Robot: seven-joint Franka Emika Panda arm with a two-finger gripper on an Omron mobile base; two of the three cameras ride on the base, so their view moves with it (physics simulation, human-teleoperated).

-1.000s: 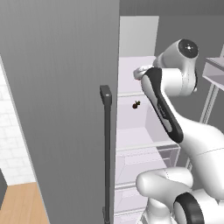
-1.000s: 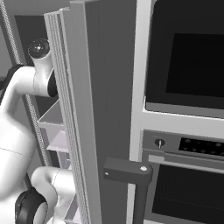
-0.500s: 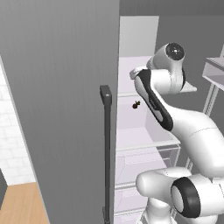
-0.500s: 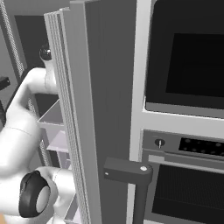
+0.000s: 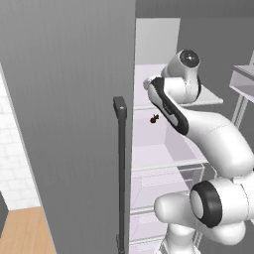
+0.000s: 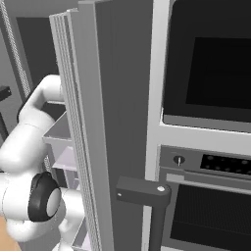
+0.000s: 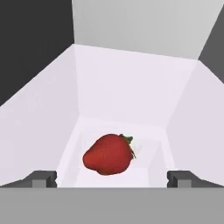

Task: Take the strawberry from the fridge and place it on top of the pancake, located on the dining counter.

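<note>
The strawberry (image 7: pixel 108 154), bright red with a green stalk, lies on the white floor of a fridge shelf in the hand view. My gripper (image 7: pixel 113 179) is open just short of it. The berry sits between the two fingertips (image 7: pixel 43 178) and touches neither. In the left base view my arm (image 5: pixel 171 106) reaches into the upper shelf of the grey fridge (image 5: pixel 69 109), with the hand's end at the edge of the open door. The pancake and the dining counter are out of view.
A small dark lump (image 5: pixel 154 118) sits one shelf lower. The open left door with its dark bar handle (image 5: pixel 120 168) stands close on the arm's left. The right door (image 6: pixel 98 122) stands edge-on beside a black wall oven (image 6: pixel 206 98). A wood-toned patch (image 5: pixel 22 233) lies low left.
The arm has swung left and deeper into the upper shelf, its upper joint moving toward the door edge. The dark lump and the doors have not moved.
</note>
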